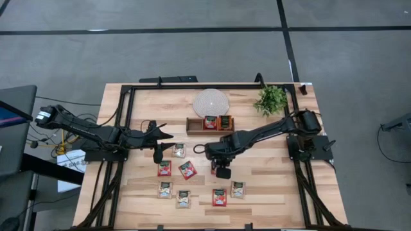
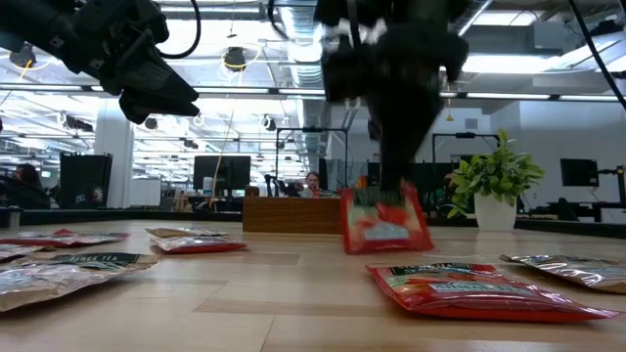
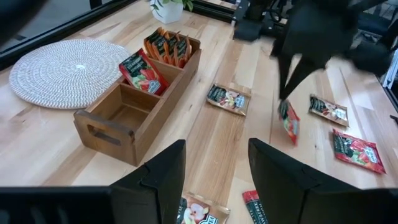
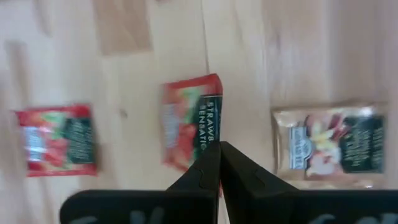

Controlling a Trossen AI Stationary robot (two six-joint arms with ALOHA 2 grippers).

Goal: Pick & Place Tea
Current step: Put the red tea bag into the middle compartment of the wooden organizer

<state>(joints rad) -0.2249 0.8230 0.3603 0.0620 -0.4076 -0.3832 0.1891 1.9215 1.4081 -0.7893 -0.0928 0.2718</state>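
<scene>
The tea is small flat sachets, red, orange or pale. My right gripper (image 2: 388,184) hangs over the table's middle, shut on a red sachet (image 2: 384,225) that dangles under it. Several more sachets lie flat on the tabletop near the front, such as a red one (image 1: 187,170) and a pale one (image 1: 183,198). The wooden tray (image 1: 192,124) behind them holds red and orange sachets (image 1: 210,122) in two compartments. My left gripper (image 3: 215,168) waits open at the table's left, nothing between its fingers. My right gripper pinches the red sachet by its upper edge (image 2: 378,198) between its two shut fingers (image 4: 205,171). The fingers come from above, pointing down. The sachet hangs below them, nearly upright, and looks lifted clear of the table in the left wrist view.
A round woven mat (image 1: 211,102) and a small potted plant (image 1: 271,99) stand at the table's far side. A pale sachet (image 1: 178,150) lies close to my left gripper. A black frame (image 1: 128,102) runs along the table's sides.
</scene>
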